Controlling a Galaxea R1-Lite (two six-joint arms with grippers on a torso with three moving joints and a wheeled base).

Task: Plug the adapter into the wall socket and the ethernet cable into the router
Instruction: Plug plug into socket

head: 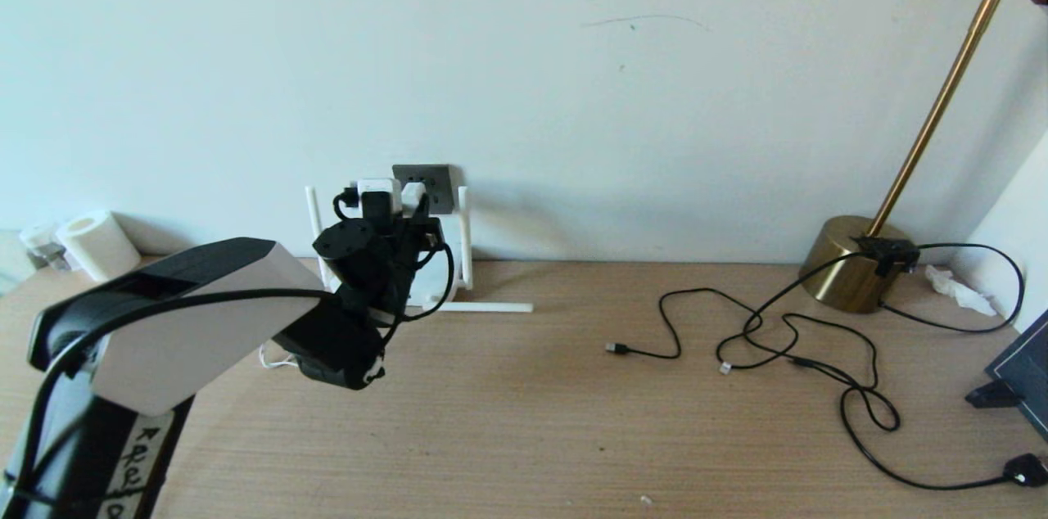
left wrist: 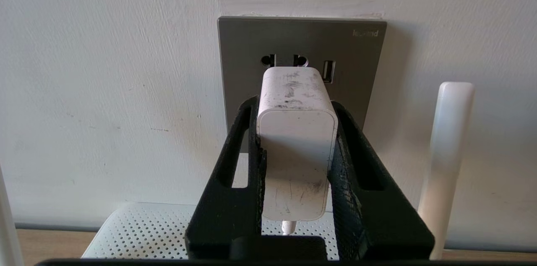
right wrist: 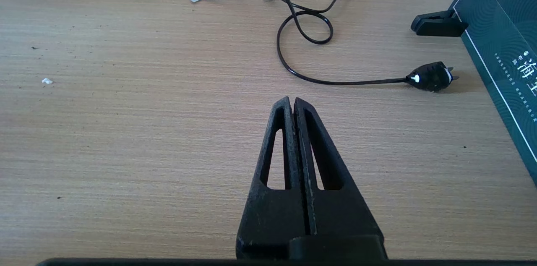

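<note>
While the left gripper (left wrist: 297, 140) grips the white adapter (left wrist: 297, 131) by its sides, the plug's front end sits against the grey wall socket (left wrist: 356, 69), above the router (left wrist: 142, 228). Over the table (right wrist: 126, 131), the right gripper (right wrist: 293, 104) hangs clenched and empty, with black cables (head: 741, 335) lying loose near the lamp (head: 847, 261).

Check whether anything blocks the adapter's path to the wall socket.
Nothing visible does. The left end effector holds the adapter directly before the wall socket; the router lies below, and one antenna stands off to the side.
</note>
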